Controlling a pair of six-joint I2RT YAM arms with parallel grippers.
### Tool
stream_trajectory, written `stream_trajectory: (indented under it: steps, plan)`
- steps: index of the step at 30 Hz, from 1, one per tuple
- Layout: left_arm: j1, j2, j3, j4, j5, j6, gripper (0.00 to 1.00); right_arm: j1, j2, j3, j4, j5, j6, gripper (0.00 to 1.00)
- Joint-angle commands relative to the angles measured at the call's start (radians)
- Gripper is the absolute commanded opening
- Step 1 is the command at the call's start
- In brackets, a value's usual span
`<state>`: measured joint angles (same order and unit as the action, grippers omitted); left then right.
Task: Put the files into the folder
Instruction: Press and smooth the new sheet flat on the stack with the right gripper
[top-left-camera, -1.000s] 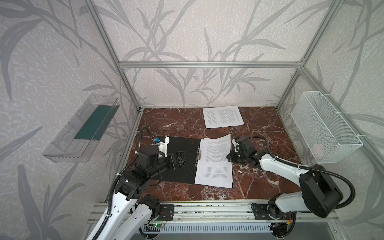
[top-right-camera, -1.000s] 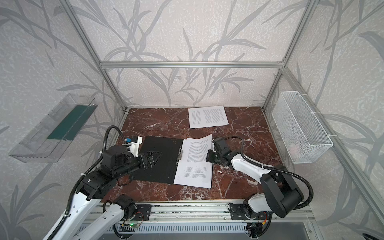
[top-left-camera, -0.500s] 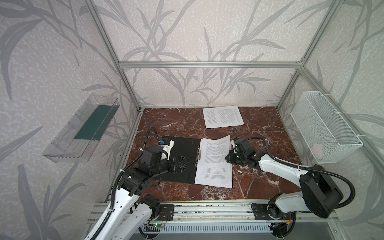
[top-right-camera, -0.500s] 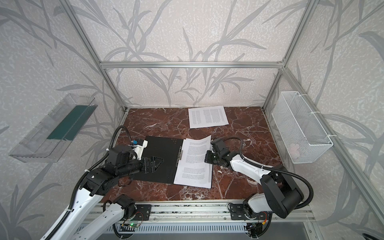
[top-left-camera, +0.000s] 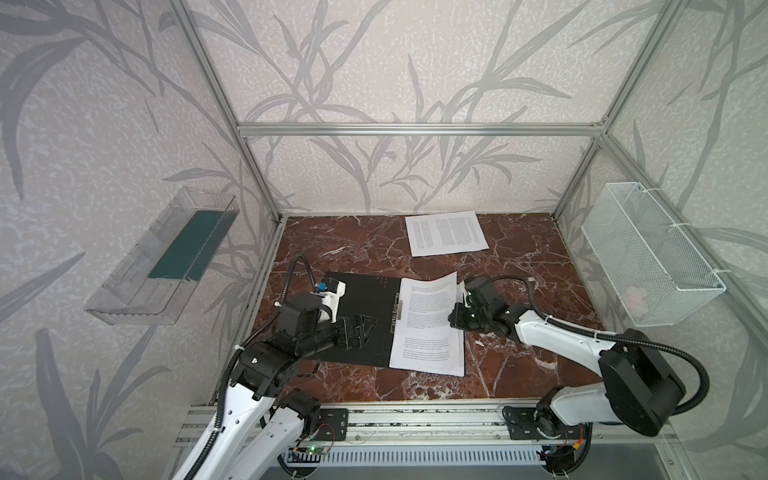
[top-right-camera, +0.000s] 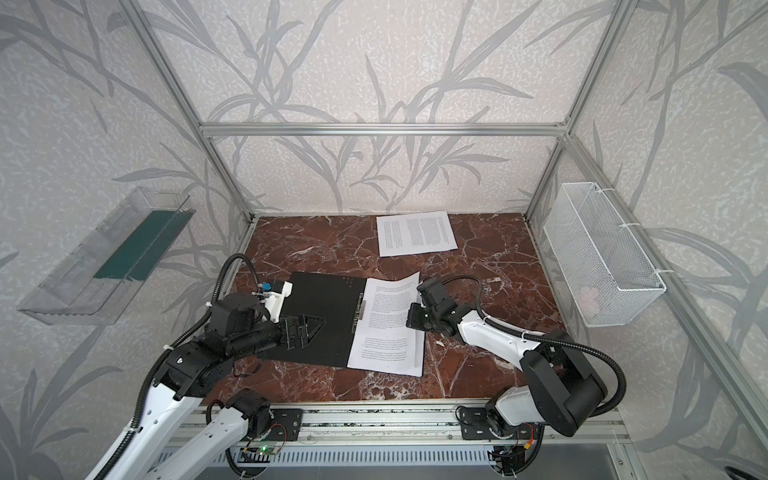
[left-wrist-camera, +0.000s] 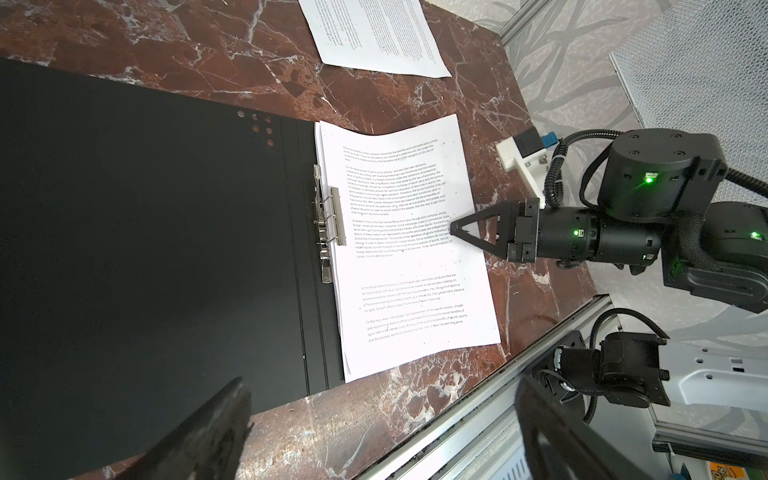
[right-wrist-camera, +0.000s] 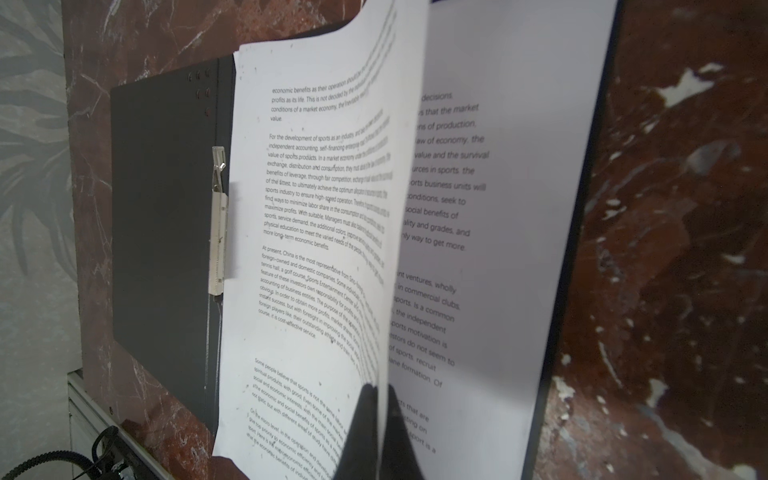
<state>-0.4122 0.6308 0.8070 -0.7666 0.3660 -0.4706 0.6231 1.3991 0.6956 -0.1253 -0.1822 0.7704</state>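
Our left gripper (top-left-camera: 360, 330) hovers, jaws wide apart, over the bare black left half of the open folder (top-left-camera: 365, 291). The files (top-left-camera: 428, 332) lie on its right half, and a far sheet (top-left-camera: 446, 232) lies well apart. Our right gripper (top-left-camera: 454, 320) pinches the right edge of the top sheet (right-wrist-camera: 316, 208), which bows. We judge it light, limp paper, best held by an edge.
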Motion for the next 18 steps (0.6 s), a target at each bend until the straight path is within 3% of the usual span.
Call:
stream_trajectory:
  steps: [1, 18]
  plan:
    - [-0.001, -0.005, -0.009, -0.007, 0.006, 0.016, 0.99, 0.010, -0.004, -0.006, -0.010, 0.018, 0.011, 0.00]
    - [-0.002, -0.002, -0.011, -0.004, 0.007, 0.014, 0.99, 0.024, 0.031, -0.001, 0.013, 0.007, 0.020, 0.00]
